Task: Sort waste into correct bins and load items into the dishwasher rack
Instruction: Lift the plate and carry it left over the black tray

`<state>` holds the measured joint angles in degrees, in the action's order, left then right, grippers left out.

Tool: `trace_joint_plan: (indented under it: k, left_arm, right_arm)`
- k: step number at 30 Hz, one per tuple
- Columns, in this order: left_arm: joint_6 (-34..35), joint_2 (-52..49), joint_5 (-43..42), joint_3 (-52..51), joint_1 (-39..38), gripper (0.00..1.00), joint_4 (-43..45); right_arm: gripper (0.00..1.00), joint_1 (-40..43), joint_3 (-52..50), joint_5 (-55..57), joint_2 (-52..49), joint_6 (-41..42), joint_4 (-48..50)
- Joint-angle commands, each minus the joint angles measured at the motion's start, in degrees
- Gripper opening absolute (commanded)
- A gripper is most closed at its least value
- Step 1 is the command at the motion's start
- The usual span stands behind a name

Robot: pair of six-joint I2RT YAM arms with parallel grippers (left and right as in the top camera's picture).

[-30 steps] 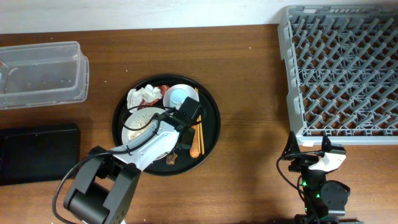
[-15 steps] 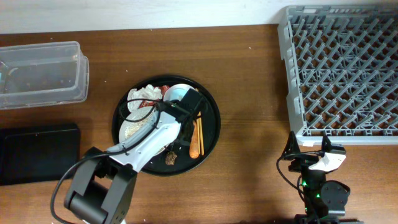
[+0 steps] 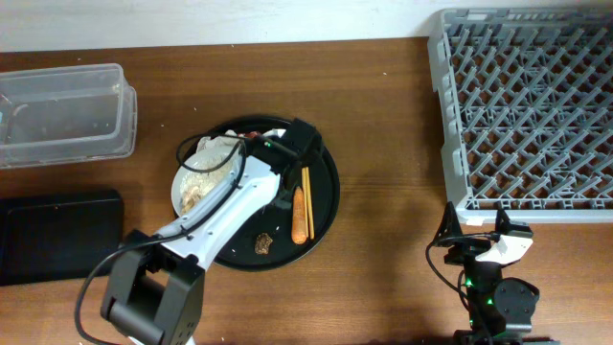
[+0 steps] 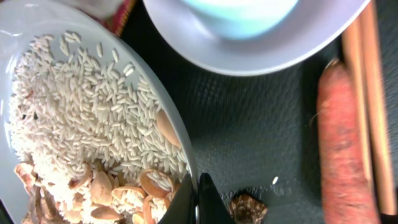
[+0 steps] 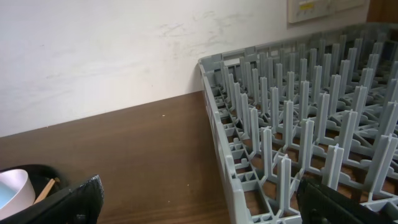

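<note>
**Round white plate (image 4: 25, 28) pinched at its rim above the tray**

The plate is held above the left half of the round black tray (image 3: 326, 206), and its left edge reaches the tray's left rim. Pale rice-like scraps (image 4: 93, 106) cover most of it, with a few brownish slices heaped at one side.

The left arm rises from its base at the near edge of the brown wooden table (image 3: 383, 115). It stretches diagonally up and to the right, so the white forearm lies across the plate's right side. The wrist hangs over the middle of the tray, looking straight down.

The left gripper (image 4: 198, 202) has its two dark fingertips drawn close together. The plate's rim runs straight into the thin seam between them, so they look clamped on that edge.

Just beyond the fingers is the small white bowl (image 4: 249, 53) with the pale blue cup (image 4: 242, 12) inside it. To the right, the small orange carrot (image 4: 342, 143) lies alongside the thin wooden chopsticks (image 4: 360, 74). A dark food bit (image 4: 247, 208) rests on the tray just beside the fingertips. The crumpled white tissue (image 3: 215, 146) lies at the plate's far edge.

The right arm is folded low at the near table edge, in front of the near left corner of the large grey plastic dishwasher rack (image 3: 527, 105). The right gripper (image 5: 199, 208) points toward the far wall with its fingers spread wide and nothing between them.

Well off to the left are the clear plastic tub (image 3: 62, 115) and, nearer, the shallow black bin (image 3: 57, 235).
</note>
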<state>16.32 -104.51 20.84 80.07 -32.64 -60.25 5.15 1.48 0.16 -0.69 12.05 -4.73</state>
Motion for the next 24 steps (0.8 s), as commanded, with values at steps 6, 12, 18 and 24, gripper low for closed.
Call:
trace_joint_plan:
  k: [6,12,18,24]
  left_arm:
    - [0.81,0.17,-0.70,8.83,15.76,0.01,-3.10]
    - [0.98,0.17,-1.49,9.03,28.28,0.01,-4.55]
    - [0.98,0.17,-4.22,9.07,37.20,0.01,-3.21]
    - [3.82,0.17,-5.73,11.02,45.97,0.01,-1.64]
  right_arm:
    - [0.98,-0.37,-1.16,0.48,0.33,0.28,0.04]
    - [0.98,-0.37,-1.16,0.48,0.33,0.26,0.07]
    - [0.98,-0.37,-1.16,0.48,0.33,0.28,0.04]
    - [0.98,-0.37,-1.16,0.48,0.33,0.28,0.04]
